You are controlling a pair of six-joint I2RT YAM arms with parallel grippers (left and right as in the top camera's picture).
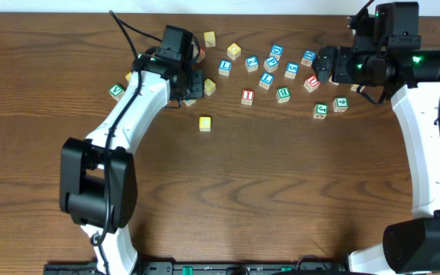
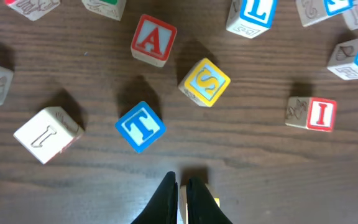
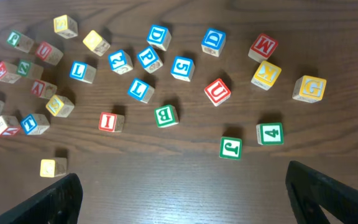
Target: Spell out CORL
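Many wooden letter blocks lie scattered across the far half of the table. A lone yellow block [image 1: 205, 122] sits apart in front of them; its letter is unreadable. It also shows in the right wrist view [image 3: 53, 167] and partly behind my left fingers [image 2: 211, 200]. Blue L blocks [image 3: 78, 70] [image 3: 140, 90] lie in the cluster, and another blue L block [image 2: 250, 12] shows in the left wrist view. I cannot pick out a C, O or R. My left gripper [image 1: 193, 86] [image 2: 180, 186] is shut and hovers near a blue T [image 2: 140, 126]. My right gripper [image 1: 325, 65] [image 3: 182, 177] is wide open and empty.
Near the left gripper lie a yellow S [image 2: 204, 81], a red A [image 2: 153, 38] and a red I [image 2: 319, 114]. Under the right gripper are a green J [image 3: 230, 147], a green 4 [image 3: 270, 133], a red U [image 3: 217, 91] and a green B [image 3: 165, 115].
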